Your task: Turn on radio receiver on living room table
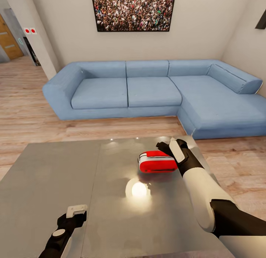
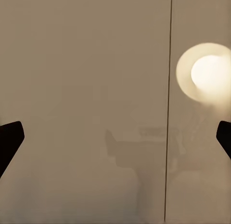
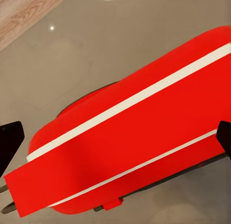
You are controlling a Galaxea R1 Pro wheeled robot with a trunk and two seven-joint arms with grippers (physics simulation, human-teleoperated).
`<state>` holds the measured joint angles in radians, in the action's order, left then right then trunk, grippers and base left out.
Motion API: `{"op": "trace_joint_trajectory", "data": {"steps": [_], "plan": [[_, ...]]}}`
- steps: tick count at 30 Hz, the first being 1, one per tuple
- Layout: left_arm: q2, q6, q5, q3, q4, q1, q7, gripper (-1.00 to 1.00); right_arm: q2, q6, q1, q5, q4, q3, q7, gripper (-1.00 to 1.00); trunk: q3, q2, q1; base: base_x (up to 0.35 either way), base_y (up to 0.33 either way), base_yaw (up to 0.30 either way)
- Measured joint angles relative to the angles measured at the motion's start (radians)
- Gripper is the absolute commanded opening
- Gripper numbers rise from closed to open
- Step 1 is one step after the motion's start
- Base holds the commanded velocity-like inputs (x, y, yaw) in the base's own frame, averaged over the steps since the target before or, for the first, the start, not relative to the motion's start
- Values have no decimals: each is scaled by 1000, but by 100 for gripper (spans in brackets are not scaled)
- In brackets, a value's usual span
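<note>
My right claw (image 3: 115,137) hangs with fingers apart just over the radio receiver (image 1: 157,162) lying on the table (image 1: 55,176), probably to press its switch, which I cannot see.

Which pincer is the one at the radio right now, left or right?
The right pincer: it sits just above the red radio receiver on the table. The left pincer hangs over bare tabletop nearer the robot, well apart from it.
</note>
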<state>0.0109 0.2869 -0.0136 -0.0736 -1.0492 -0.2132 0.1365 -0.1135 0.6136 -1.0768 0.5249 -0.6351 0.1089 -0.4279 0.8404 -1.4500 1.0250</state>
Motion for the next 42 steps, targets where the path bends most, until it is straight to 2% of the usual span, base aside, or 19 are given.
{"op": "trace_joint_trajectory", "data": {"steps": [15, 42], "plan": [[-2, 0, 0, 0, 0, 0, 0, 100, 7, 0, 0, 0, 0, 0, 0, 100, 23, 0, 0, 0, 0, 0], [-5, 0, -1, 0, 0, 0, 0, 100, 9, 0, 0, 0, -9, -3, 4, 100, 25, 0, 0, 0, 0, 0]]}}
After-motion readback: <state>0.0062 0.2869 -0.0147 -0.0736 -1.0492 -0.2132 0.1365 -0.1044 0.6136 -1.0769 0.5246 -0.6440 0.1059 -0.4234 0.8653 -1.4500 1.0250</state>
